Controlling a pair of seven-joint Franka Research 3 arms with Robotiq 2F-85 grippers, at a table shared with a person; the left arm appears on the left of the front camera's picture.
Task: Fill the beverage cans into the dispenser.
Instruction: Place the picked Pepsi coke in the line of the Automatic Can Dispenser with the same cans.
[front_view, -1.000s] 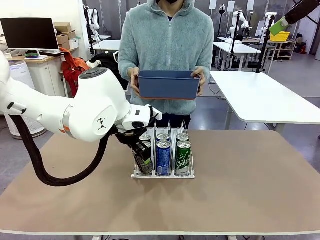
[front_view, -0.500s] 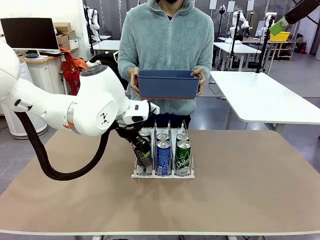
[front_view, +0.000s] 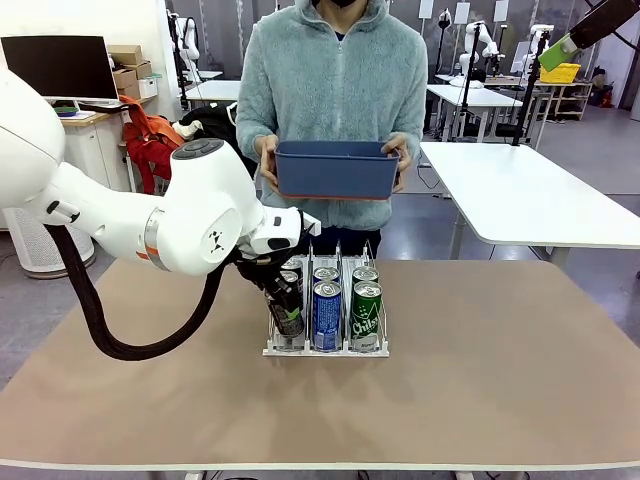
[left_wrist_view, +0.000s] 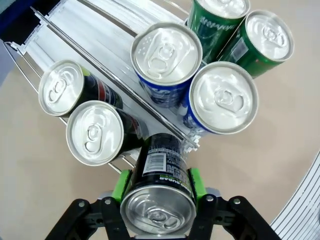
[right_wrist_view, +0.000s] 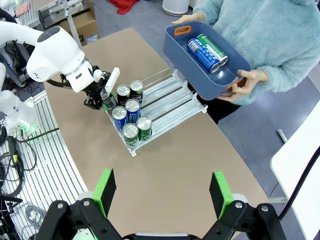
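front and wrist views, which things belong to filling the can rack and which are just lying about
Job: clear-plastic-and-wire dispenser on a white base; six slim aluminium cans standing in it; black-and-green can in the left gripper; dark blue plastic bin in the person's hands, holding a blue can and a green can.
Lying about: black monitor; red-orange fabric bundle; white side table; yellow crate.

Table (front_view: 500, 360) right of the dispenser (front_view: 326, 352) lies open; cans (front_view: 327, 315) crowd its front
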